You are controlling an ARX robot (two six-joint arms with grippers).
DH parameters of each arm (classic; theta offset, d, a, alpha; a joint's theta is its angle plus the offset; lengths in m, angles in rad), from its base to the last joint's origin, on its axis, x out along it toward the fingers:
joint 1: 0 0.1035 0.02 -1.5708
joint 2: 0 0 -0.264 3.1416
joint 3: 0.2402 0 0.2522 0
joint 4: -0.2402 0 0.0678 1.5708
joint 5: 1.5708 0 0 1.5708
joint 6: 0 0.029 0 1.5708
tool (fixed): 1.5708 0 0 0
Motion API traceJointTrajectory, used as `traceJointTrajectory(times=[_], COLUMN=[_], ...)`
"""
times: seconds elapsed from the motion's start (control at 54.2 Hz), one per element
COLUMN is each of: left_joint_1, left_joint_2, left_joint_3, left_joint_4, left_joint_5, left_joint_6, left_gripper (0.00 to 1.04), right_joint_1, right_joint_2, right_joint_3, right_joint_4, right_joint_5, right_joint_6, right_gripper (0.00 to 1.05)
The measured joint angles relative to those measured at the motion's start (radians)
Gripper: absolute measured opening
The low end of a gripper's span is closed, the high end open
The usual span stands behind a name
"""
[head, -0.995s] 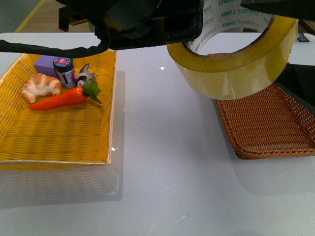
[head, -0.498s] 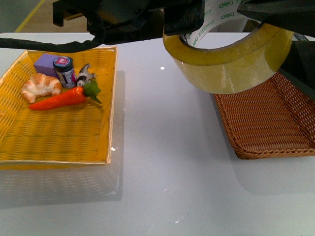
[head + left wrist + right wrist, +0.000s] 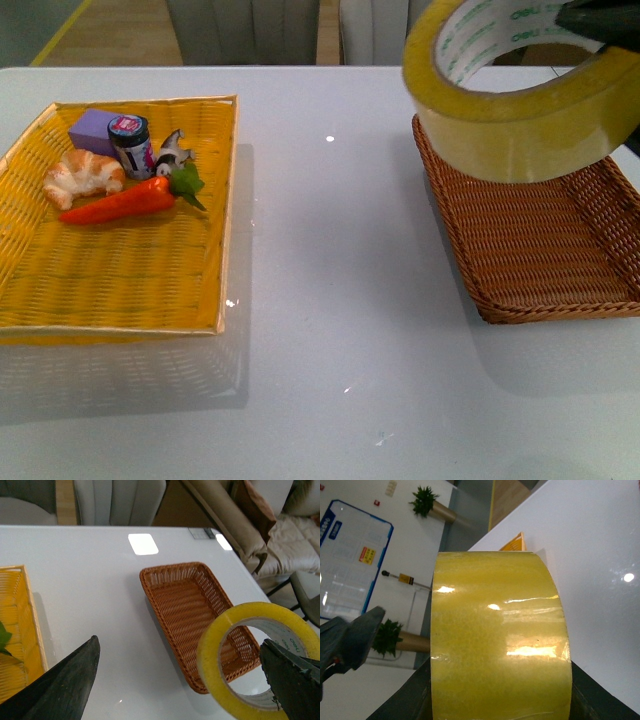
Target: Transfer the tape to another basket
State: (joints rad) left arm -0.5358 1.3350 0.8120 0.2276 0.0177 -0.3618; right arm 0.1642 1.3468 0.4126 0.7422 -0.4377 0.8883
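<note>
The tape (image 3: 520, 115), a wide yellowish roll with a white core and green print, hangs in the air over the near left part of the dark brown wicker basket (image 3: 545, 250). My right gripper (image 3: 600, 18) is shut on the tape; only a dark finger shows at the top right. In the right wrist view the tape (image 3: 500, 640) fills the space between the fingers of the right gripper (image 3: 500, 702). In the left wrist view the left gripper (image 3: 178, 647) is open and empty above the table, with the tape (image 3: 207, 660) and the empty brown basket (image 3: 185, 597) beneath it.
A bright yellow flat basket (image 3: 120, 285) lies at the left, holding a croissant (image 3: 85, 175), a carrot (image 3: 120, 203), a small jar (image 3: 132, 145), a purple block (image 3: 92, 128) and a small figure (image 3: 172, 150). Bare white table (image 3: 330, 300) lies between the baskets.
The tape has moved right, from over the bare table to over the brown basket. The dark arm that filled the top of the front view has left it.
</note>
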Motion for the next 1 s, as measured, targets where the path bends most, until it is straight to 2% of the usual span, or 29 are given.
traceJointTrajectory(times=[0.295, 0.35, 0.406, 0.461, 0.535, 0.885, 0.995], left_joint_1=[0.048, 0.034, 0.042, 0.07, 0.113, 0.277, 0.318], left_joint_2=[-0.114, -0.117, -0.14, -0.179, -0.235, -0.454, -0.513], left_joint_3=[-0.084, -0.141, -0.213, -0.282, -0.344, -0.583, -0.626], left_joint_4=[0.038, 0.194, 0.317, 0.386, 0.411, 0.42, 0.405], left_joint_5=[-0.029, -0.228, -0.37, -0.435, -0.43, -0.264, -0.225], left_joint_6=[0.011, 0.109, 0.187, 0.254, 0.293, 0.343, 0.348], left_gripper=[0.96, 0.87, 0.78, 0.69, 0.58, 0.01, 0.02], right_joint_1=[-0.156, -0.183, -0.203, -0.222, -0.243, -0.252, -0.254], right_joint_2=[0.174, 0.236, 0.292, 0.354, 0.433, 0.813, 0.895], right_joint_3=[0.033, 0.062, 0.092, 0.124, 0.164, 0.433, 0.522], right_joint_4=[0.08, 0.105, 0.124, 0.14, 0.15, 0.116, 0.096], right_joint_5=[-0.034, -0.035, -0.034, -0.033, -0.022, 0.032, 0.053], right_joint_6=[0.011, 0.014, 0.014, 0.014, 0.014, 0.018, 0.035], right_gripper=[0.46, 0.46, 0.46, 0.46, 0.46, 0.46, 0.46])
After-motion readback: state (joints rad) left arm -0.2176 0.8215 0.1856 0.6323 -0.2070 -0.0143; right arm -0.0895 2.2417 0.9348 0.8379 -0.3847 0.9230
